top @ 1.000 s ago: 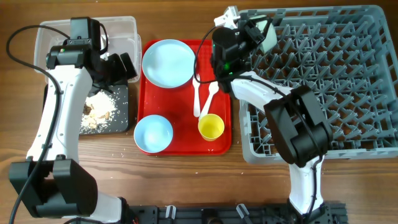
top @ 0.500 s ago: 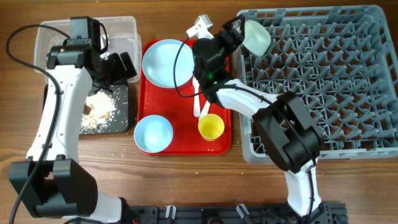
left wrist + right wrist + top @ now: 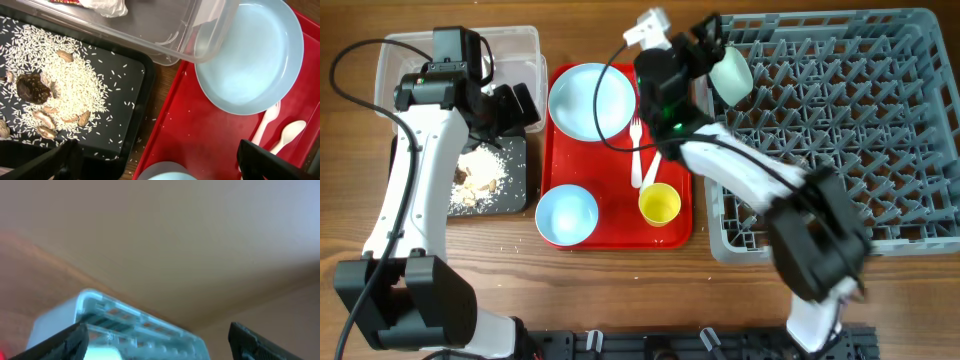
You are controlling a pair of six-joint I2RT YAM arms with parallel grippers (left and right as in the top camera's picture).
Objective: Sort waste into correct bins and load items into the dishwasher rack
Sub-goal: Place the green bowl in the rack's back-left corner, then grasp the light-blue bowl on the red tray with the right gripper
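My left gripper [image 3: 520, 105] [image 3: 165, 165] is open and empty, hovering over the gap between the black tray [image 3: 125, 120] and the red tray. Rice and brown lumps [image 3: 60, 85] lie on the black tray. Crumpled wrappers [image 3: 102, 6] lie in the clear tub [image 3: 175, 40]. My right gripper [image 3: 712, 45] [image 3: 172, 340] is open and points upward at the rack's far left corner. The pale green bowl [image 3: 732, 70] stands on edge in the grey rack [image 3: 860, 130] right beside it. The blue plate [image 3: 590, 100], blue bowl [image 3: 566, 214], yellow cup [image 3: 659, 204], and the fork and spoon [image 3: 640, 155] lie on the red tray.
The red tray [image 3: 620, 235] lies between the bins and the rack. Loose rice grains are scattered on the wooden table [image 3: 510, 232] in front of the black tray. The right wrist view shows a wall, the table and the grey rack with the bowl.
My right arm has swung left and back and is blurred with motion. The green bowl has shifted a little left and toward me at the rack's corner. The left arm has not moved.
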